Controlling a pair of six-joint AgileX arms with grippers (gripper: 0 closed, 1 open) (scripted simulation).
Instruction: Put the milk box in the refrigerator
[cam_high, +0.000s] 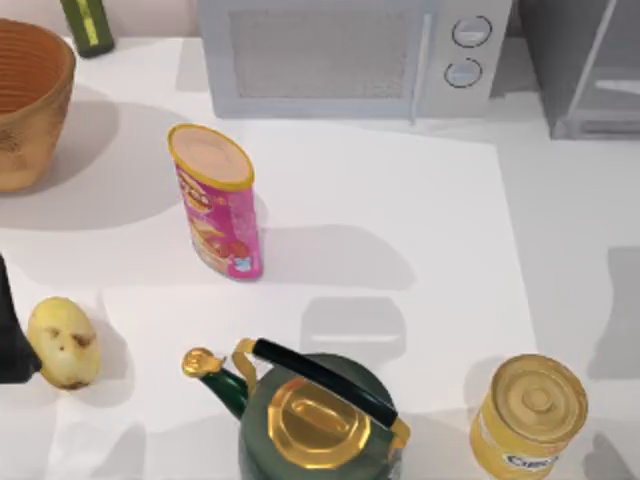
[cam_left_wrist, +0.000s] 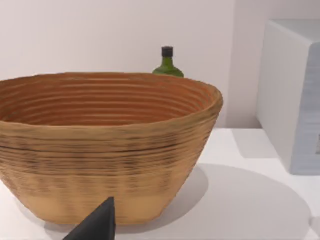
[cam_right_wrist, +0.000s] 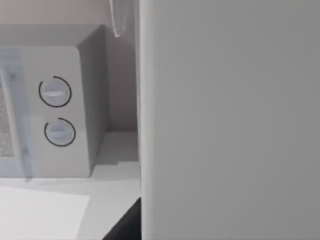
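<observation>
Apparently the right arm faces the fridge (cam_right_wrist: 230, 120); no carton visible, so progress and jaws stay unclear.

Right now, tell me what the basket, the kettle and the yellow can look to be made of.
The basket looks woven, wicker or rattan: ridged tan-brown bands, matte. The kettle looks like glossy dark-green enamelled metal with a shiny gold lid and spout tip and a black handle. The yellow can looks like tin: a gold, ring-embossed metallic lid; the body may be a printed label.
</observation>
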